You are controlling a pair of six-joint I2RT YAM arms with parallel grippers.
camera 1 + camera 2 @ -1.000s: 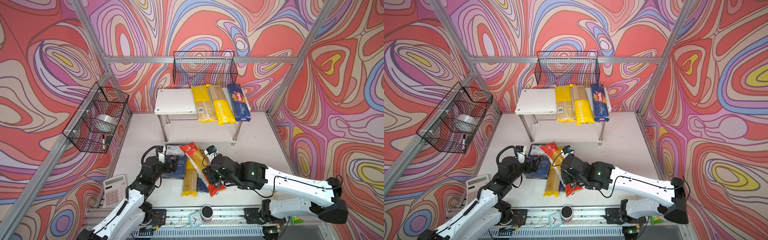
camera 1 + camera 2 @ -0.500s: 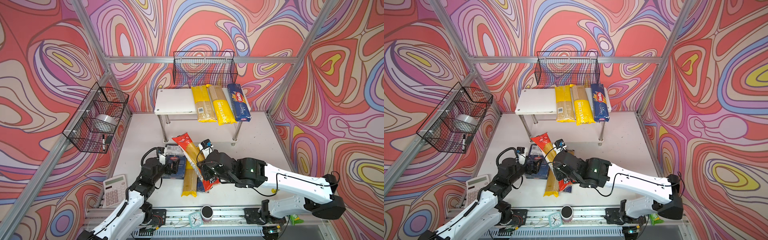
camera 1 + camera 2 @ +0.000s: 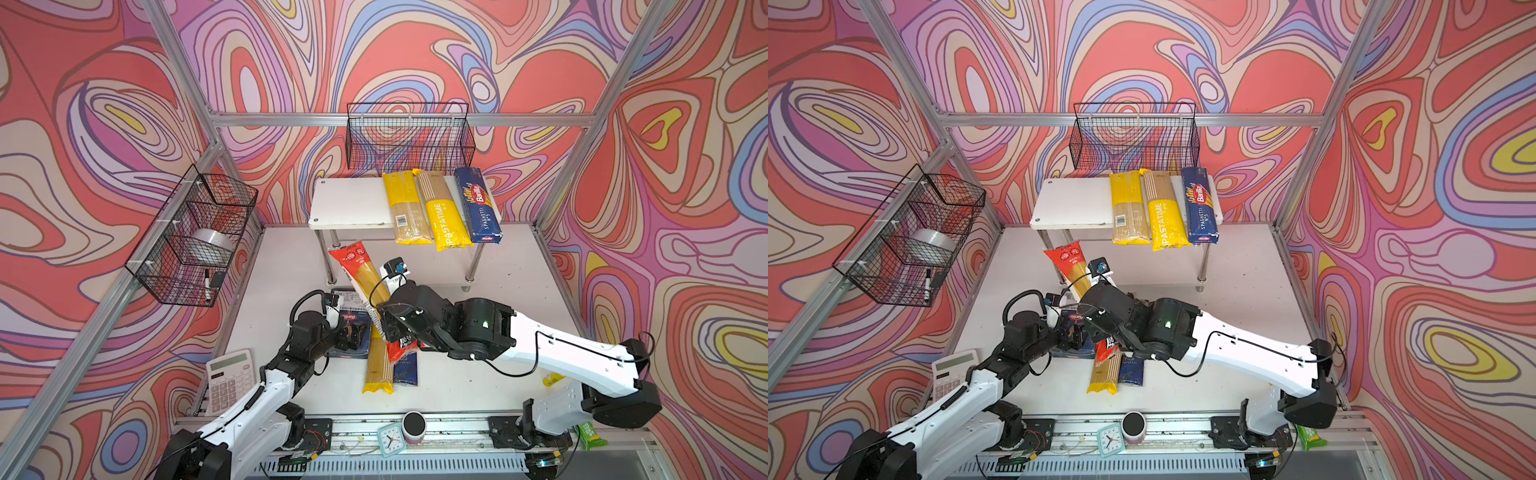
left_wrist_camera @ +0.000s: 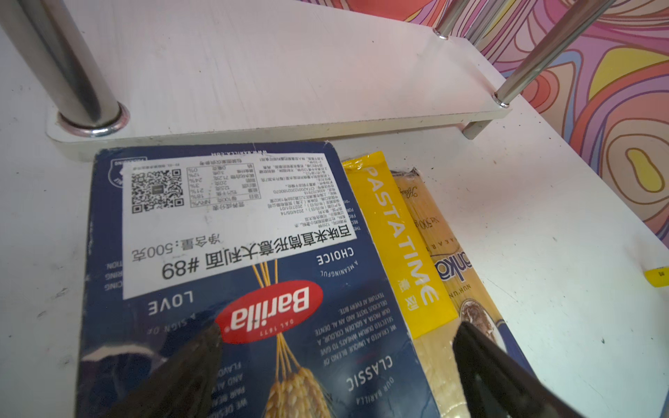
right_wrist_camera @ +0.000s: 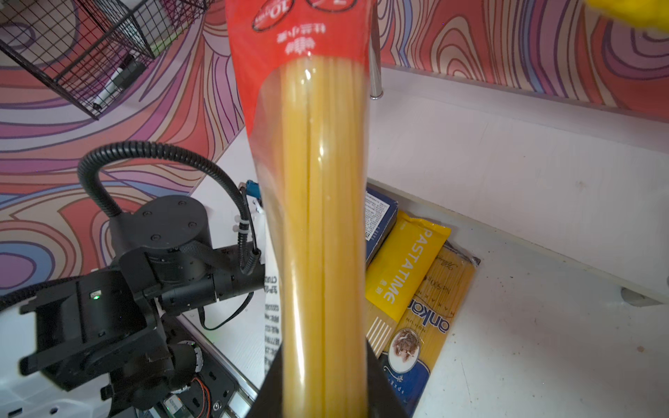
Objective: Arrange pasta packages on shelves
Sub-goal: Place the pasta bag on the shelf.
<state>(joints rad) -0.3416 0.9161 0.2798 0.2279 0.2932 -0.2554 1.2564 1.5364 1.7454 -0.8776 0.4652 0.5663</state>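
Observation:
My right gripper (image 3: 384,328) (image 5: 324,365) is shut on a red bag (image 3: 359,270) (image 3: 1071,266) (image 5: 318,181) of spaghetti. The bag is held off the table and tilted, its red top near the front left leg of the white shelves (image 3: 349,203). Two yellow bags (image 3: 405,208) (image 3: 444,216) and a slim Barilla box (image 3: 478,205) lie on the top board. My left gripper (image 3: 353,334) (image 4: 336,380) is open just above the wide Barilla box (image 4: 235,289). Beside that box lie a yellow PASTATIME bag (image 3: 378,370) (image 4: 402,246) and a dark blue bag (image 3: 405,368).
Black wire baskets hang on the back wall (image 3: 409,137) and the left wall (image 3: 195,237). A calculator (image 3: 230,380), a small clock (image 3: 390,440) and a round can (image 3: 413,424) sit along the front edge. A green snack packet (image 3: 588,432) lies at the front right.
My right gripper has lifted the red bag off the pile and swung it left and back toward the shelves' front left leg. The left arm has hardly moved.

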